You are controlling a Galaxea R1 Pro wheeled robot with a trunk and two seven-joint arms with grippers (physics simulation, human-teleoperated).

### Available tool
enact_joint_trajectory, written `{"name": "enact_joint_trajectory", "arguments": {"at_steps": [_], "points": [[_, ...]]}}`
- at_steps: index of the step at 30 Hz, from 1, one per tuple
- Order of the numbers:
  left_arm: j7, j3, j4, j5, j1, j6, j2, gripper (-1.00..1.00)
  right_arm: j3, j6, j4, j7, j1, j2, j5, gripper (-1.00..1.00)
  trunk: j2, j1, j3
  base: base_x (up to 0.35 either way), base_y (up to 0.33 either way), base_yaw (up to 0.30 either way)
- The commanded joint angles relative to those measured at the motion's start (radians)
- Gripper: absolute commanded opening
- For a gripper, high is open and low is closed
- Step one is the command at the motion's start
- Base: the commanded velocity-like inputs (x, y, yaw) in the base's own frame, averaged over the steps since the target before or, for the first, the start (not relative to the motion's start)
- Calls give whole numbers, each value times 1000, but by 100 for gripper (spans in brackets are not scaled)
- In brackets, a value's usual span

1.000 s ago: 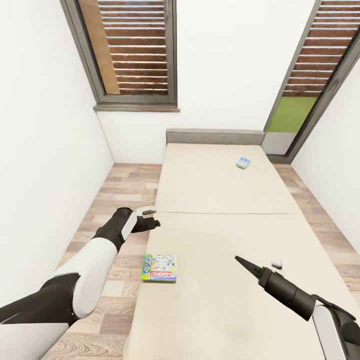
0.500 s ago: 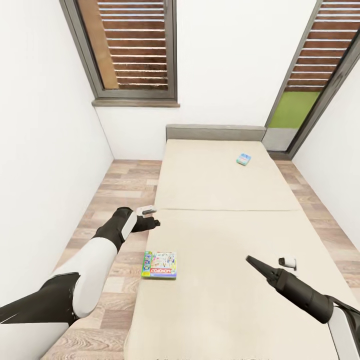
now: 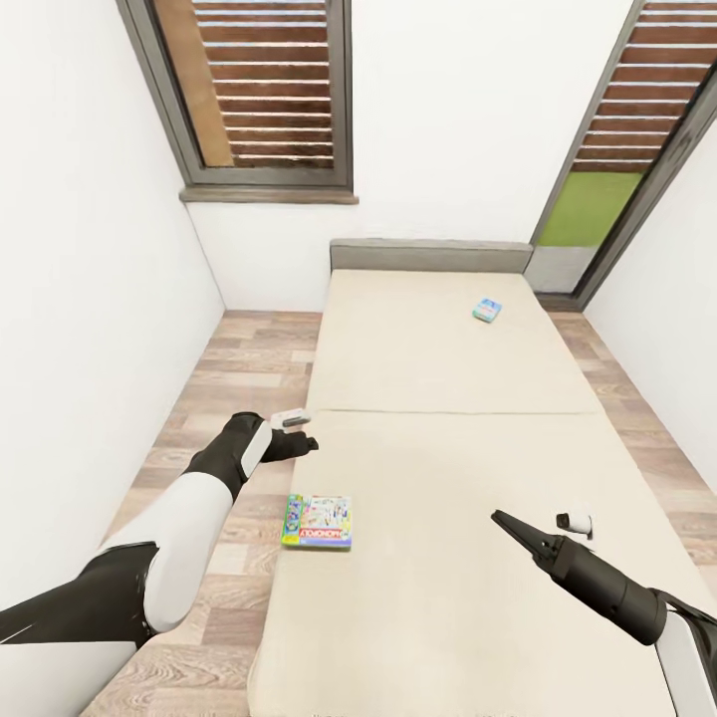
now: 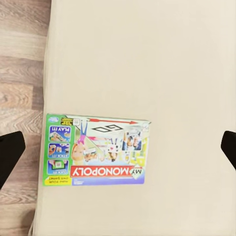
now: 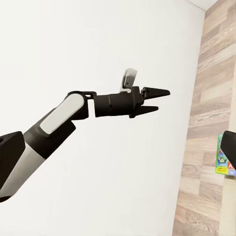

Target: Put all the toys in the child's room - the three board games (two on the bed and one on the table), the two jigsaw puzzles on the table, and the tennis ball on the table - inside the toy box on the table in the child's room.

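On the bed (image 3: 448, 398), a colourful MONOPOLY board game (image 3: 317, 522) lies flat near the mattress's left edge. Another board game, a small blue box (image 3: 487, 310), rests far up the bed by the grey headboard. My left gripper (image 3: 307, 444) hovers open above the bed's left edge, a little beyond the MONOPOLY box. In the left wrist view the MONOPOLY box (image 4: 96, 152) lies between the wide-spread fingers of the left gripper (image 4: 119, 151). My right gripper (image 3: 501, 520) hangs open over the bed's right half, holding nothing. The table, toy box, puzzles and tennis ball are out of view.
A strip of wood-plank floor (image 3: 234, 378) runs along the bed's left side up to a white wall. A grey-framed window (image 3: 264, 95) and a tall glazed door (image 3: 607, 169) stand behind the headboard. The right wrist view shows my left arm (image 5: 69, 115) against the wall.
My right arm has shifted only slightly to the right. The head view has crept slightly closer. My left arm and both boxes have stayed put.
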State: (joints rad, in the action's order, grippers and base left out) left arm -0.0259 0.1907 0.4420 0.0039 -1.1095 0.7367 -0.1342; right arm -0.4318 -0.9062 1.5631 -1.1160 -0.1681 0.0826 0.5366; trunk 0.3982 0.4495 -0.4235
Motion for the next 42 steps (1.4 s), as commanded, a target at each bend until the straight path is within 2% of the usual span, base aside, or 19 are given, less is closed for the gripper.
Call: {"name": "enact_joint_trajectory", "arguments": {"at_steps": [1,11,31,42], "points": [[-2,7,1,0,-1,5,-1,100,-1,-5,0,-2,-1,0,1,100,2,0,-3,0,0,0],[0,7,1,-1,-11,4,-1,100,-1,-5,0,-2,0,0,0,100,2,0,-19,0,0,0],[1,7,-2,-3,-95,30,-5,100,-1,-4,0,-2,-1,0,-1,100,2,0,-51,0,0,0],[62,9,-4,0,-138,53,-7,100,-1,-3,0,-2,0,0,-1,100,2,0,-69,0,0,0]]}}
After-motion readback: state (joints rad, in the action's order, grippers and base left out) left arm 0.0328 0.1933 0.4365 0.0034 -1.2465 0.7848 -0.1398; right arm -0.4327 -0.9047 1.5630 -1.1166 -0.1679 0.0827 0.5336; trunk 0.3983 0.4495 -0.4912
